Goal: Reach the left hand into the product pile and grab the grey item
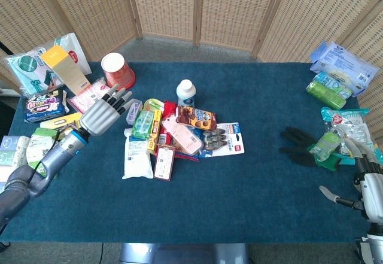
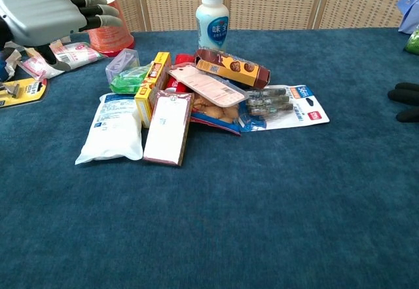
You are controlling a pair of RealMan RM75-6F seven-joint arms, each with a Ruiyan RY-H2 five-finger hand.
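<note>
The product pile (image 1: 173,133) lies mid-table. On its right side a blister pack of grey pieces (image 1: 213,139) (image 2: 267,100) rests on a blue-and-white card. A small pale grey translucent box (image 1: 133,109) (image 2: 122,59) sits at the pile's left edge. My left hand (image 1: 102,113) (image 2: 46,15) hovers just left of that box, fingers stretched out and apart, holding nothing. At the table's right front edge my right hand (image 1: 368,177) is open and empty; the chest view does not show it.
A white pouch (image 2: 112,128), a pink-edged box (image 2: 167,127), yellow boxes (image 2: 150,86), a brown snack pack (image 2: 232,67) and a white bottle (image 2: 213,21) make up the pile. An orange cup (image 1: 116,70) stands behind my left hand. Black gloves (image 1: 299,146) lie at right.
</note>
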